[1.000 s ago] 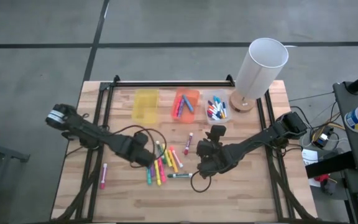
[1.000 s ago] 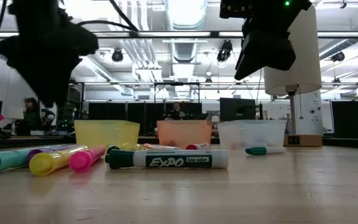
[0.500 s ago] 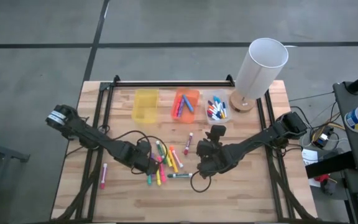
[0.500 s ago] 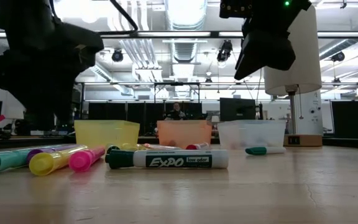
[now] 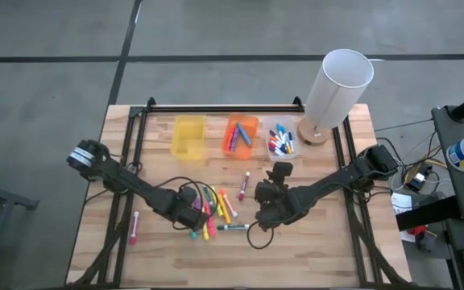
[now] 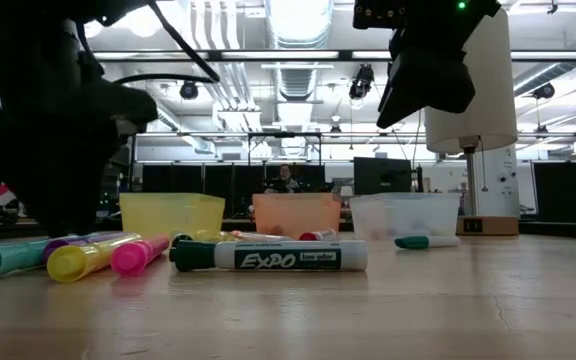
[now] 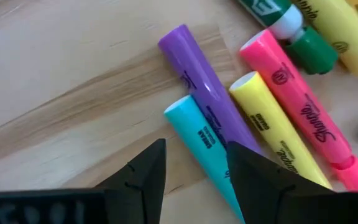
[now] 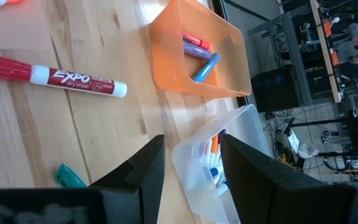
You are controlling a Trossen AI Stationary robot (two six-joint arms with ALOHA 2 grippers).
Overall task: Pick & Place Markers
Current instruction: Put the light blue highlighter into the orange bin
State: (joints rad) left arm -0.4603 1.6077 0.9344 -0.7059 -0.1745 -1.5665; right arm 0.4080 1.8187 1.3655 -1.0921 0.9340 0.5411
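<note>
- Hanging low over the left edge of the loose markers (image 5: 212, 211), the left gripper (image 7: 191, 171) has its 2 dark, wedge-shaped fingers parted with nothing between them — a teal marker (image 7: 202, 149) lies in the gap, just ahead of the tips
- Beside that teal barrel, touching along its length, lies a purple marker (image 7: 199, 81); next over come a yellow marker (image 7: 272, 130) and a pink marker (image 7: 303, 106), all smooth, round plastic tubes lying flat on the pale wood grain of the table (image 5: 159, 258)
- Held higher, near the table's middle, the right gripper (image 8: 191, 165) is also spread apart and empty; its view takes in a red-capped white marker (image 8: 55, 76) lying alone on bare wood
- At the far side stand 3 small bins in a row: a yellow bin (image 5: 188, 135), an orange bin (image 5: 241, 135) with a few markers inside, and a clear bin (image 5: 280, 141) holding several more
- A tall white cylinder (image 5: 338, 84) on a round wooden base stands at the far right corner, just beside the clear bin
- A single pink marker (image 5: 134, 228) lies well apart near the left edge; the near strip of the table is open wood
- From table height a green-capped white marker (image 6: 273, 257) lies broadside at the front of the heap
</note>
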